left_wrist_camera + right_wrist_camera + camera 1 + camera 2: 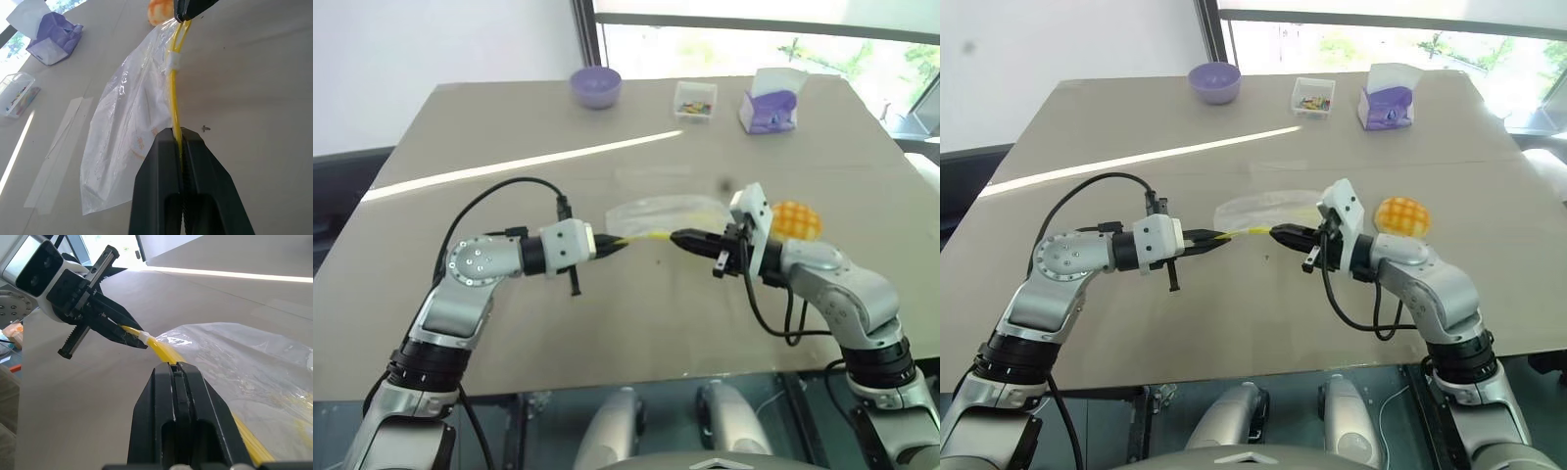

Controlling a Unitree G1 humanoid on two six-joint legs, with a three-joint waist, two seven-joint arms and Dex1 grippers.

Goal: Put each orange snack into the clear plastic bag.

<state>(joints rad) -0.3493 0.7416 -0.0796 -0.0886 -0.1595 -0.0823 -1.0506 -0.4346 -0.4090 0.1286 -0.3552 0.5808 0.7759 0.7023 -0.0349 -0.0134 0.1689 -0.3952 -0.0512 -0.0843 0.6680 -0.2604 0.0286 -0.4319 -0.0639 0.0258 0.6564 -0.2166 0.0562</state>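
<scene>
1. Two hands pinch one thing: the left hand is clamped tight on one end of the bag's yellow seal strip, and the right hand is clamped partway along it, so the strip hangs stretched between them above the counter.
2. Risk, as I judge it: both hands hold the strip with its two lips pressed together, so the mouth looks sealed or barely parted. Pulling along the strip only tightens it; the film could tear or slip out of a pinch.
3. Second risk: with both hands busy, neither is free to fetch the snack. Letting go with one hand would probably drop the bag flat and close the mouth.
4. Bag body trails from the strip toward 12 o'clock, resting on the counter.
5. Snack sits on the counter at about 2 o'clock from the right hand, just beyond its wrist, apart from the bag and touching neither hand.
</scene>
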